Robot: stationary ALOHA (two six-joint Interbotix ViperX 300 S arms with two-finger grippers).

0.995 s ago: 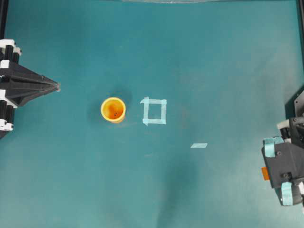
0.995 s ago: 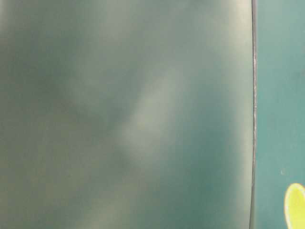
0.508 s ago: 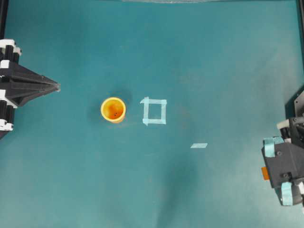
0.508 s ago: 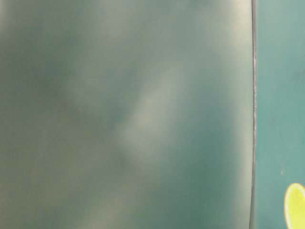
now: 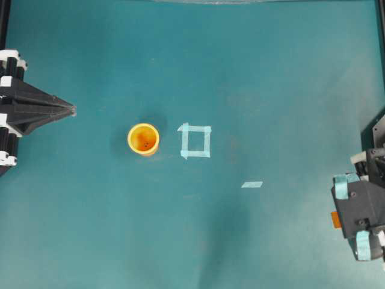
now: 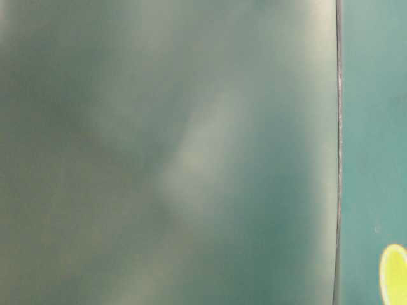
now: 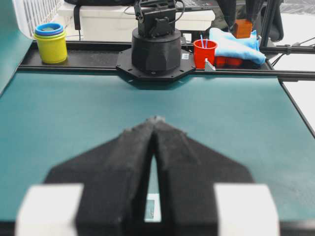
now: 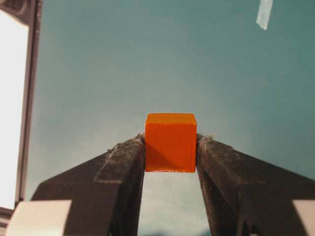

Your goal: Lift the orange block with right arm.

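The right tool (image 8: 171, 147) pinches the orange block (image 8: 170, 142) between its fingertips; the left tool (image 7: 155, 121) has its fingers pressed together, level over the desk (image 7: 74, 113).

From my station: right arm (image 5: 359, 212) is a boxy black housing with light blue tape patches, a visible screw and white joint parts. Left gripper (image 5: 71, 109) is matte black, tapering to a point, white blocks behind. Right gripper's fingers (image 8: 120, 162) carry grey lint.

Overhead camera looks straight down on the desk (image 5: 271, 72); wrist cameras peer closely along each tool; table-level view blurred.
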